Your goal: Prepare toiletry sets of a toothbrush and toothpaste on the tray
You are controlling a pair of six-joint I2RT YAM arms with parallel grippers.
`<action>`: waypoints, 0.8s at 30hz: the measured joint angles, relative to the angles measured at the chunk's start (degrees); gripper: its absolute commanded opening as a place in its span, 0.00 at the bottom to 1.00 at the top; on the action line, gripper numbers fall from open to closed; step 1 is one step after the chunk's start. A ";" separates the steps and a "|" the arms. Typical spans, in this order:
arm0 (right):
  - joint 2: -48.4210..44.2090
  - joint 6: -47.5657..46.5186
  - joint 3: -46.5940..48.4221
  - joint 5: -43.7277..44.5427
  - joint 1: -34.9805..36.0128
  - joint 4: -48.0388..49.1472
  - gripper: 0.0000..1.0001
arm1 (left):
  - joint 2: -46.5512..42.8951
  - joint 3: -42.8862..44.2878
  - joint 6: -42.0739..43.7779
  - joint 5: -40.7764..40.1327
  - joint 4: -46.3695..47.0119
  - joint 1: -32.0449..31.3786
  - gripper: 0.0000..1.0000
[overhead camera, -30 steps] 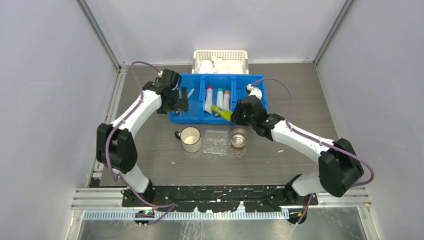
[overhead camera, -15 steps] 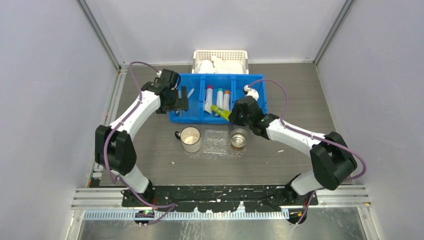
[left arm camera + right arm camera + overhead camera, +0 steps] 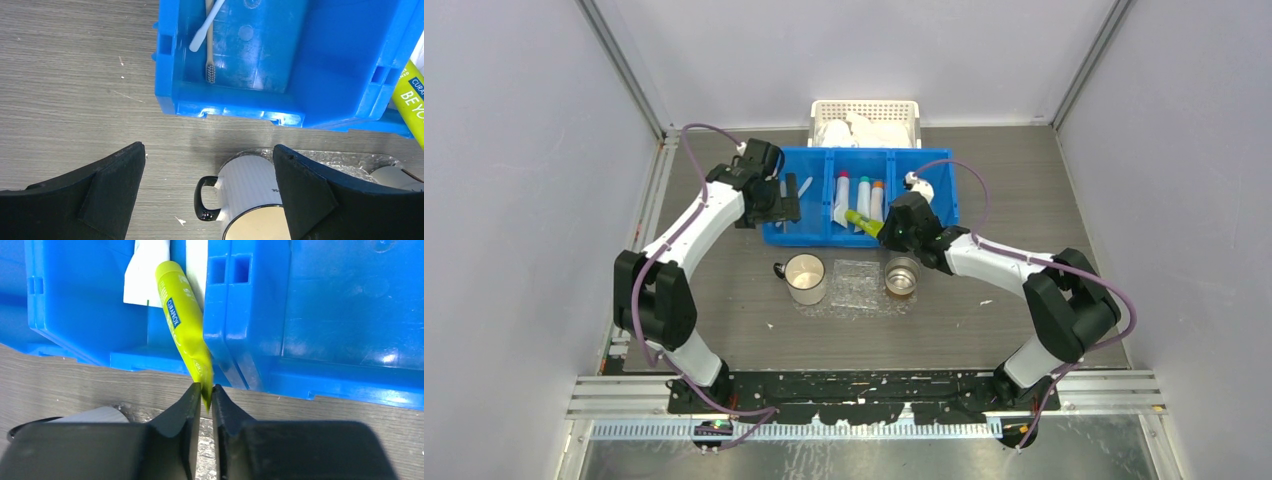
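Toothpaste [image 3: 182, 335], the yellow-green tube, lies tilted across the front wall of the blue bin [image 3: 320, 310]. Its round end is inside the middle compartment and its flat tail sticks out over the surface [image 3: 60, 375]. Your right pincer [image 3: 205, 395] is closed almost fully on that tail, with the crimp squeezed between both fingers. Your left pincer [image 3: 207, 147] stands wide apart and holds nothing. It hovers above the surface at the bin's front left corner, behind and to the left of a white mug [image 3: 245, 195]. Two toothbrushes [image 3: 210, 50] lie in the bin's left compartment. The tray [image 3: 856, 285] sits near the middle of the surface, between the mug and a metal cup [image 3: 902, 275].
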 measured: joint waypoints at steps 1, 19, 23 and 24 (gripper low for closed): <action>0.00 0.02 0.00 0.00 0.00 0.00 0.13 | -0.02 -0.04 0.00 0.00 0.02 0.07 1.00; -0.79 -12.90 29.90 1.40 0.52 -30.32 0.04 | -0.50 -1.03 -0.04 0.04 0.02 0.33 1.00; -1.84 -16.33 40.28 0.96 0.72 -42.29 0.04 | -0.74 -1.40 -0.07 0.20 0.00 0.35 1.00; -2.27 -16.87 42.42 0.79 0.90 -45.53 0.04 | -0.74 -1.44 -0.07 0.26 0.04 0.35 1.00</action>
